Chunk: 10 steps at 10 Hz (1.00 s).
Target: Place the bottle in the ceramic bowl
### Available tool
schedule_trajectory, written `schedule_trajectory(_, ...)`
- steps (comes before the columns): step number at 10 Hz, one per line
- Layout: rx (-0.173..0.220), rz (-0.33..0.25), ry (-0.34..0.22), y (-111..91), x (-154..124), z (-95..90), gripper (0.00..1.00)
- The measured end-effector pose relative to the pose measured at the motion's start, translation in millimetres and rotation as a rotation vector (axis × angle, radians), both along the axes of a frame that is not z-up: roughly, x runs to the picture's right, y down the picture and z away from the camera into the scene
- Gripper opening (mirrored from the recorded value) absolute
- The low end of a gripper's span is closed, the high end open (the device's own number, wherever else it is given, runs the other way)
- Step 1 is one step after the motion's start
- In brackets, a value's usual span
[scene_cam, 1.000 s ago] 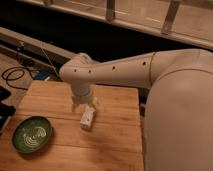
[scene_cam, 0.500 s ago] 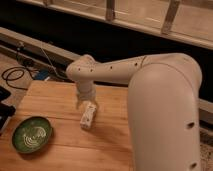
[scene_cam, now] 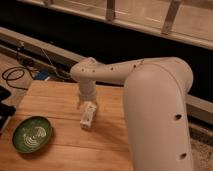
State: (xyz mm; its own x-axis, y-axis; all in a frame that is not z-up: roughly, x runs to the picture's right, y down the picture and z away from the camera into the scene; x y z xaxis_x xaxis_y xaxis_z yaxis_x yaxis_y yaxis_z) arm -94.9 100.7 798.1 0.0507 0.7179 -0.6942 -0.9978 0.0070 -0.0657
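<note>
The bottle [scene_cam: 88, 114] is small and cream-white. It lies on the wooden table [scene_cam: 60, 100] near the middle. My gripper [scene_cam: 86, 102] hangs at the end of the white arm [scene_cam: 150, 100], right above the bottle's far end but not touching it. It does not hold the bottle. The ceramic bowl [scene_cam: 32, 134] is dark green with pale swirls inside. It sits on the table's front left, about a bowl's width to the left of the bottle, and nothing is in it.
The large white arm link fills the right side of the view and hides the table's right part. Black cables [scene_cam: 15, 75] lie on the floor to the left. A dark object [scene_cam: 4, 112] sits at the table's left edge. A dark wall and ledge run behind.
The arm's big link now fills less of the right side. The gripper has shifted slightly right over the bottle. The bottle and bowl have stayed in place.
</note>
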Motion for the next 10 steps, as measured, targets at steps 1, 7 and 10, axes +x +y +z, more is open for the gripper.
schedule_trajectory(1,-0.005,0.001,0.006,0,1,2.2,0.65)
schedule_trajectory(7,-0.075,0.067,0.031,26,15,33.5,0.65)
schedule_trajectory(10,-0.13,0.138,0.035,44,33,53.8,0.65)
